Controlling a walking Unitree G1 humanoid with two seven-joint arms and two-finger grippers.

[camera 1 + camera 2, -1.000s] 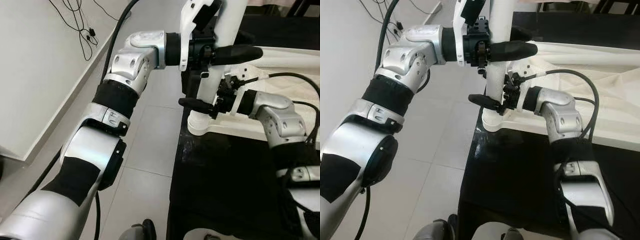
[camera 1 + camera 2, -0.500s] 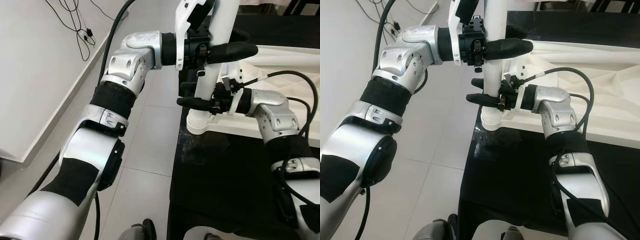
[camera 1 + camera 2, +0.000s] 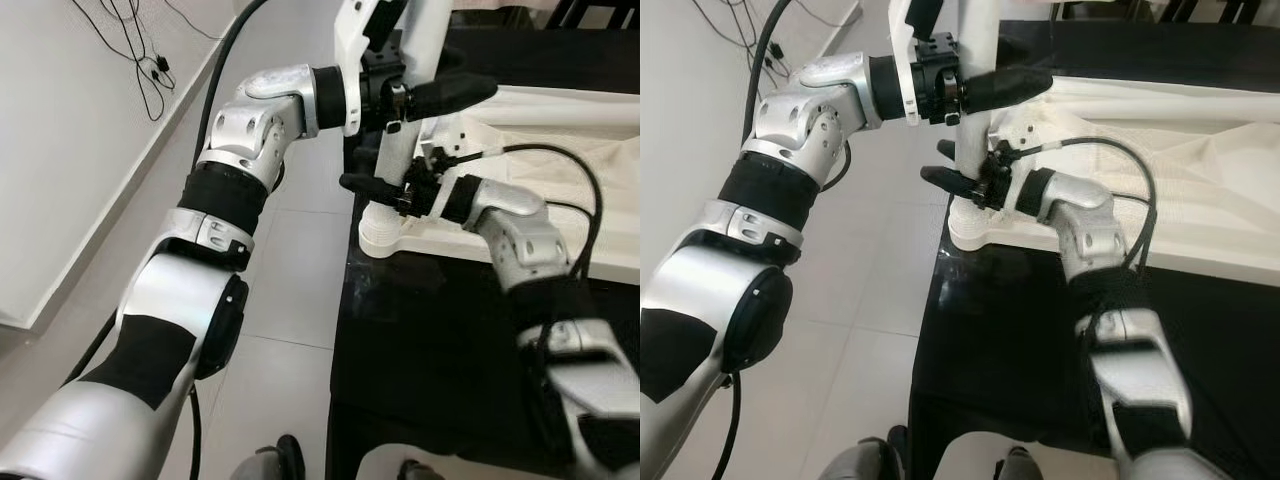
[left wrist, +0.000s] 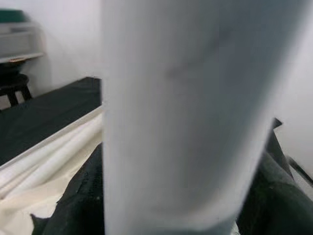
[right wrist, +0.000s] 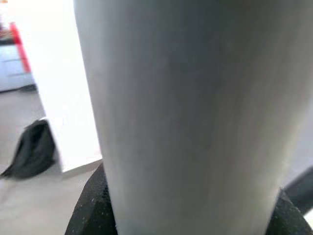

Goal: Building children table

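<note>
The round white table leg [image 3: 398, 150] looks like smooth, matt plastic. The upturned white plastic tabletop [image 3: 560, 120] has a matt, ribbed underside. The black surface [image 3: 440, 340] beneath is glossy. The pale floor tiles [image 3: 290, 290] show a satin sheen.

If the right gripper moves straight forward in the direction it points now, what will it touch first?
The white table leg: the right gripper already straddles it, so the palm would likely meet it at once.

Surface: black-covered table [image 3: 440, 350], glossy black edge along its 9 o'clock side.
Resting on it: white tabletop panel [image 3: 560, 130], lying flat toward 1 o'clock.
Panel corner: round white socket [image 3: 383, 232] at 11 o'clock, white leg [image 3: 400, 130] upright in it.
Surround: pale tiled floor [image 3: 290, 290], 9 o'clock.
</note>
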